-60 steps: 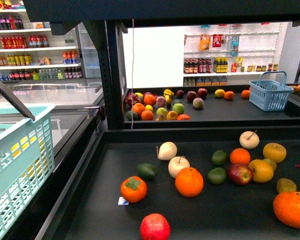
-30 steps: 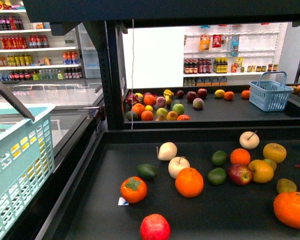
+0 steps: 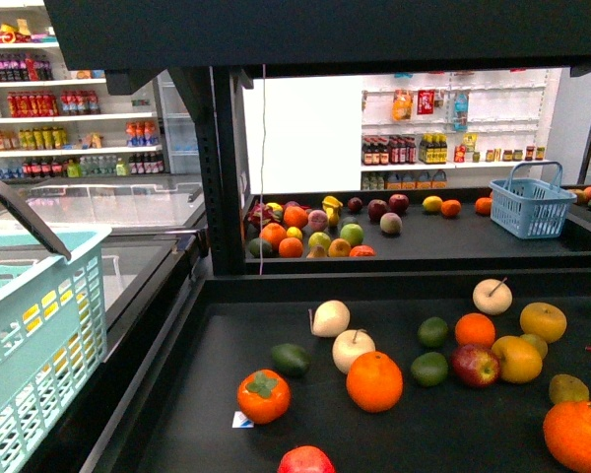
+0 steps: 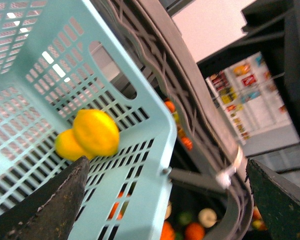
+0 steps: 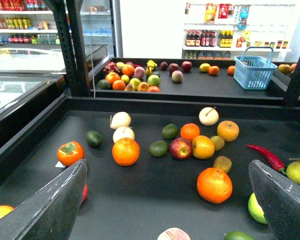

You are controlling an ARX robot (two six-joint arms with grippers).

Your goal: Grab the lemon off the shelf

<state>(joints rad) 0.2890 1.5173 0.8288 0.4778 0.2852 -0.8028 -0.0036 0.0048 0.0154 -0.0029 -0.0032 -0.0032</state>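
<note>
Two lemons point(image 4: 96, 132) are sitting inside the light-blue basket point(image 4: 140, 150), touching each other, seen right under the left tool point(image 4: 165, 200), which is spread wide open with nothing in it. The right tool point(image 5: 167, 200) is open too, hanging over the black shelf point(image 5: 155, 200) with its oranges point(image 5: 125, 151), limes and apples. Bottle labels on the wall shelves behind are too small to read.

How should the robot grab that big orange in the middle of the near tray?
Across its widest middle, coming down from above. The orange is round, with bare shelf to its left and right. A pale fruit crowds it from behind, so it is probably best pinched from the two sides.
</note>
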